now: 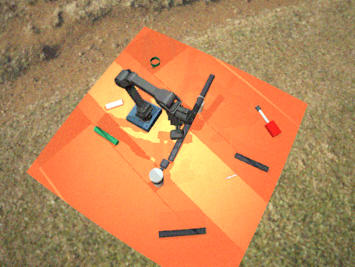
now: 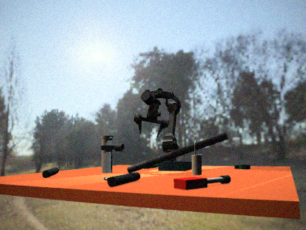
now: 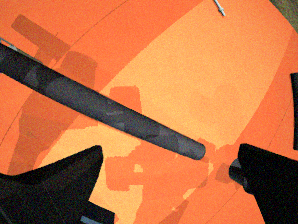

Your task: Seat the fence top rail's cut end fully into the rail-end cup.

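Okay, tool [image 1: 185, 123] [image 2: 149, 134] [image 3: 173, 153]: fingers spread wide, nothing in them, hanging above the rail. Looks like we're on the pick-up step, lining up a grab.

Fence top rail [image 1: 180, 144] [image 2: 177, 153] [image 3: 100, 105]: under the tool, tilted, running from about 1 o'clock down to 7 in the top view.

Cut end [image 1: 171, 159] [image 2: 130, 169] [image 3: 200, 151]: tool's 7 o'clock in the top view, drooping low by the worktop [image 1: 116, 186] [image 2: 150, 195] [image 3: 200, 75], so not seated.

Loop cap [image 2: 195, 147]: tool's 1 o'clock, top view, rail through it.

Rail-end cup [image 1: 164, 163] [image 2: 119, 147] [image 3: 239, 172]: just off the cut end, toward 8 from above, but sitting higher.

Brace band [image 2: 106, 147]: round the upper part of the big post [image 1: 156, 176] [image 2: 106, 162], short of the cap.

Next move: I'd drop down, square the fingers across the rail near the cut end, clamp, lift to cup height, then slide in. Main worry is bumping the cup and knocking the band down.
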Controlling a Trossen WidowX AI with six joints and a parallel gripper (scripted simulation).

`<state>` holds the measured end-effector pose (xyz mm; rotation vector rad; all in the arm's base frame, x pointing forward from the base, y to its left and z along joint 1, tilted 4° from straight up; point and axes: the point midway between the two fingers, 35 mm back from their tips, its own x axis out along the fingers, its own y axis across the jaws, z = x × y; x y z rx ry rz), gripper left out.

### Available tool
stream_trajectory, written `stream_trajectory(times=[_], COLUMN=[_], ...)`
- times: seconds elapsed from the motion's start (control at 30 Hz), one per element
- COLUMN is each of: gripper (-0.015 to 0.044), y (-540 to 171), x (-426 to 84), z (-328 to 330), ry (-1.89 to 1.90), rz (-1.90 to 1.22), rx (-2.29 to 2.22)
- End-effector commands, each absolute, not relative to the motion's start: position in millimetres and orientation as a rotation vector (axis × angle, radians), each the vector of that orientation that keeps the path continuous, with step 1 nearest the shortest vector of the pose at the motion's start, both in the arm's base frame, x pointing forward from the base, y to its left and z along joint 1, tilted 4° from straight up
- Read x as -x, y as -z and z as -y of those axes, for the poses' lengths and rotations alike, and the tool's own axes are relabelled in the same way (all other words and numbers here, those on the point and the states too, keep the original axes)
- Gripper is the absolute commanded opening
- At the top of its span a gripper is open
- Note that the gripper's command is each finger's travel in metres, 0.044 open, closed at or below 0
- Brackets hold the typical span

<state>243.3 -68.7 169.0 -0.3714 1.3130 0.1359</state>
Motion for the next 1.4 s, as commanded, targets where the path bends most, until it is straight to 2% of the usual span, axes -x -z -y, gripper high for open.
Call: stream_trajectory(times=[0.0,0.17,0.87,1.07,1.37], gripper=[0.0440,0.0440,0.0440,0.0440,0.0440], y=[-126,-113,-113,-80,-72], x=[-247,-246,-246,-245,-244], z=[58,55,55,56,56], ry=[-0.866,-1.120,-1.120,-1.120,-1.120], rz=[-1.370,-1.323,-1.323,-1.323,-1.323], rx=[0.935,1.083,1.083,1.084,1.084])
